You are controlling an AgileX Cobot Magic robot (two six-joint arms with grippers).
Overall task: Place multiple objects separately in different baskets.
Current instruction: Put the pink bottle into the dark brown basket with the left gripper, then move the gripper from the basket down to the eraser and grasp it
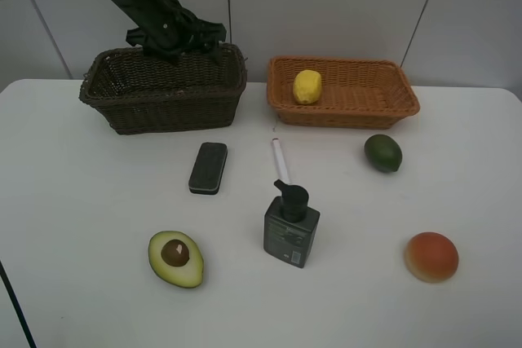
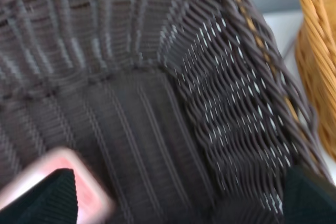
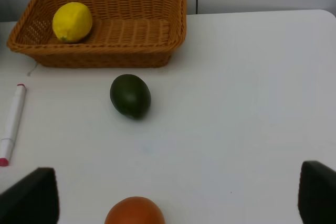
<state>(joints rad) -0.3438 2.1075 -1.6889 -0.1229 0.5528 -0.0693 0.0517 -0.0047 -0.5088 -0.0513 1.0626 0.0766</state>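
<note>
My left gripper (image 1: 174,41) hangs over the dark brown basket (image 1: 163,107). In the left wrist view its jaws (image 2: 178,200) stand wide apart over the basket floor (image 2: 136,145), and a blurred pink thing (image 2: 63,179) lies by one fingertip. The lemon (image 1: 307,86) lies in the orange-tan basket (image 1: 391,107). On the table are the black eraser (image 1: 208,168), white marker (image 1: 280,159), dark pump bottle (image 1: 291,227), halved avocado (image 1: 175,258), dark green fruit (image 1: 382,152) and orange-red fruit (image 1: 431,256). My right gripper (image 3: 173,198) is open and empty, short of the orange-red fruit (image 3: 135,211).
The two baskets stand side by side at the back of the white table (image 1: 98,201), with a gap between them. The right arm does not show in the exterior high view. The right wrist view shows the green fruit (image 3: 130,95), the marker (image 3: 12,121) and the lemon (image 3: 72,21).
</note>
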